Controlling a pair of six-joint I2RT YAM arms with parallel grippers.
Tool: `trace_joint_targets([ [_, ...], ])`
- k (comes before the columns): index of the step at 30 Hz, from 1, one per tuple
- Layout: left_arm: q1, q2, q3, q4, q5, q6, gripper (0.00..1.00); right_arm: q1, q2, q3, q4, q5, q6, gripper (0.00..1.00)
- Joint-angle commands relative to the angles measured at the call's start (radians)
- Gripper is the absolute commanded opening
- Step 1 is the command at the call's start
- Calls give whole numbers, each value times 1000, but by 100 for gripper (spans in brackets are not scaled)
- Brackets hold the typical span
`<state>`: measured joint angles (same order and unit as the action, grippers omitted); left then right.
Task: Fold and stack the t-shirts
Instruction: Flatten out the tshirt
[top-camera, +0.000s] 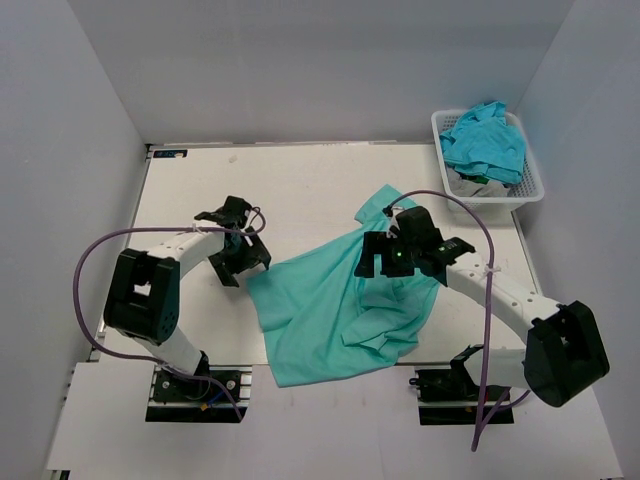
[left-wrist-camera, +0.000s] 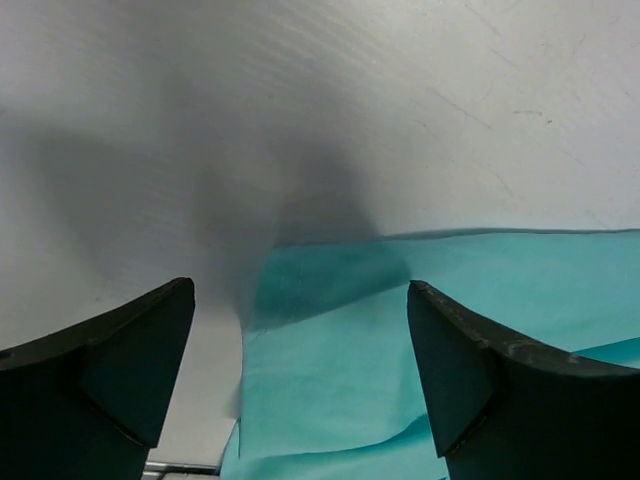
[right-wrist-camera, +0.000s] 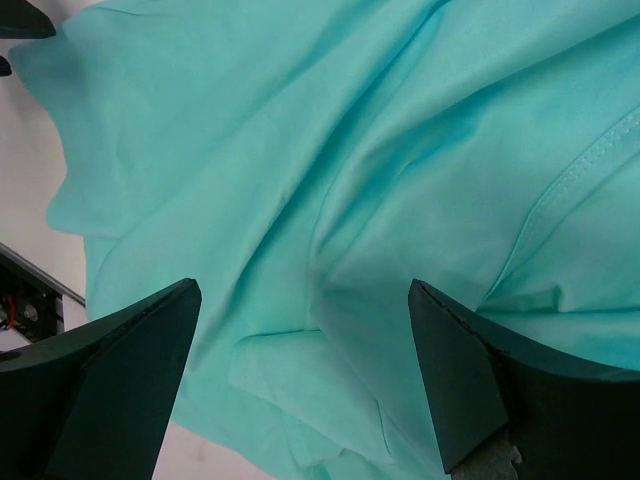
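step: flatten t-shirt (top-camera: 335, 320) | left gripper (top-camera: 243, 266) apart, hem just ahead | right gripper (top-camera: 380, 264) apart above folds | next: pinch edges

White table (top-camera: 300, 180), seemingly grey walls (top-camera: 300, 70)

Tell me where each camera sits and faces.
Top external: above, behind the bases, looking down on table, left arm, right arm, t-shirt, basket.
Left wrist: on left gripper, low, facing the t-shirt's edge and table; open jaws show.
Right wrist: on right gripper, facing down onto the t-shirt; open jaws show.
Shared: all three see that t-shirt.
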<state>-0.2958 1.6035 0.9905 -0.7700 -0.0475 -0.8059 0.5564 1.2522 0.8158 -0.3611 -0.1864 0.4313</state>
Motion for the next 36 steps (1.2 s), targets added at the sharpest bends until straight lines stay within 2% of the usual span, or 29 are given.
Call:
trace_joint_targets([
  [1,6,7,-26,75,52,-33,96,-4,3,40,34,-2,18,90],
  [5,15,16,-82,84,52,-24,67,-3,-14,23,37,41,27,90],
  [7,15,16,-92,107,52,-24,60,-3,-17,22,42,48,27,90],
  [8,15,16,-105,129,52,-24,51,-4,-17,26,42,47,27,90],
  [10,15,25,-105,142,52,-24,45,-4,-16,23,44,38,46,90],
  [16,15,75,-41,114,43,-7,45,-4,-36,-43,123,-21,92,90],
  [18,15,75,-41,113,22,5,48,-3,-40,-50,119,-15,90,90],
  [25,24,41,-41,71,-28,-9,48,-7,-22,2,88,48,52,90],
  [32,24,-7,-49,40,-60,-61,48,-9,59,19,154,-73,83,90],
  [33,24,-16,-49,54,-60,-61,46,-7,68,22,154,-108,80,90],
  [36,24,-16,-67,90,-31,-50,25,-6,88,34,163,-143,64,90],
])
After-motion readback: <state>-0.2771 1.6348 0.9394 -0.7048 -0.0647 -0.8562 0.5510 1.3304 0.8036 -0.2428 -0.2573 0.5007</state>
